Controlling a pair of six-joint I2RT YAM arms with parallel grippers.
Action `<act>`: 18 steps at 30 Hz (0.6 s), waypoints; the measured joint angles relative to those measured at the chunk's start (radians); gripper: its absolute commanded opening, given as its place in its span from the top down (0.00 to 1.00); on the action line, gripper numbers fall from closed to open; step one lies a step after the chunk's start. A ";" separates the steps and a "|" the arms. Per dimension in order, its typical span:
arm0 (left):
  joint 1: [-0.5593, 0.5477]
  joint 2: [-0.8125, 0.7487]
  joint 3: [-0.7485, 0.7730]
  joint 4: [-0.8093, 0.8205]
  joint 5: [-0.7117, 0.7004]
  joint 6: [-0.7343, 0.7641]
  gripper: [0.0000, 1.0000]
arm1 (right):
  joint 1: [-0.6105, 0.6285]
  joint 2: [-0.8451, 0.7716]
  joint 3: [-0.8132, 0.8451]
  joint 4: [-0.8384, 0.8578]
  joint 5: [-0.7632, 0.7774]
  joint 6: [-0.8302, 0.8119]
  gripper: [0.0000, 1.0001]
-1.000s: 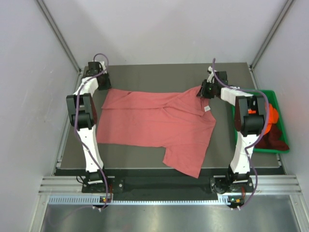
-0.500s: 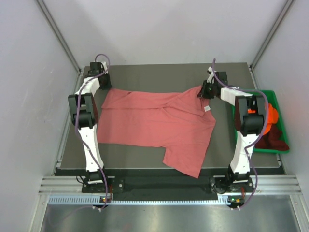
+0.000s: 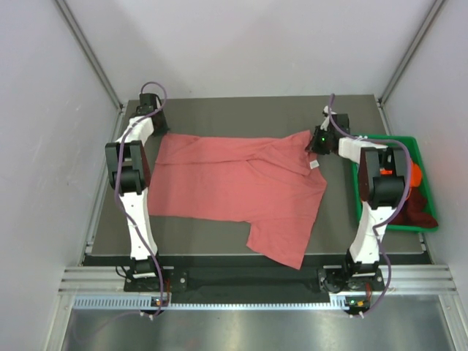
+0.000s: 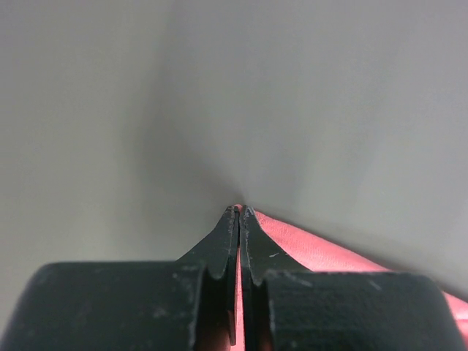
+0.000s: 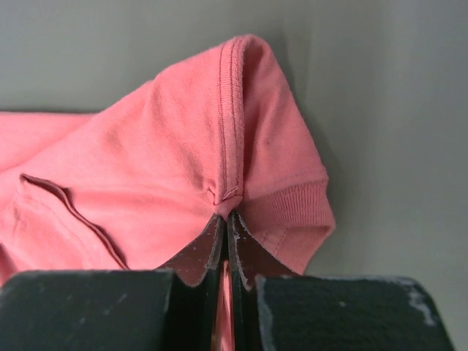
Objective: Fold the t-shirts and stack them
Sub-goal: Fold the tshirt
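Observation:
The salmon-pink t-shirt point(image 3: 234, 179) lies spread on the grey table point(image 3: 234, 113), with one corner hanging toward the near edge. At its far left corner my left gripper point(image 3: 159, 134) is shut on the fabric. The left wrist view shows pink cloth point(image 4: 314, 248) pinched between the closed fingers of that gripper point(image 4: 239, 210). My right gripper point(image 3: 313, 141) is shut on the shirt's far right corner. Seen from the right wrist, this gripper point(image 5: 225, 216) pinches a stitched seam beside a ribbed hem of the shirt point(image 5: 168, 168).
A green bin point(image 3: 406, 138) stands at the table's right edge, holding a bright orange t-shirt point(image 3: 414, 174) and a dark maroon one point(image 3: 418, 208). White walls close in on the left, right and back. A metal rail runs along the near edge.
Both grippers have gone from partly open to shut on the far corners of the pink shirt. The right gripper has shifted slightly to the right.

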 measured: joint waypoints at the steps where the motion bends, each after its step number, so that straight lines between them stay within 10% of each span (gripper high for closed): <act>1: 0.000 0.000 0.000 -0.001 -0.009 -0.009 1.00 | 0.000 -0.007 -0.010 0.001 0.003 0.004 1.00; 18: 0.001 0.000 0.000 -0.008 -0.057 -0.105 1.00 | -0.001 -0.121 -0.178 0.080 0.034 0.109 1.00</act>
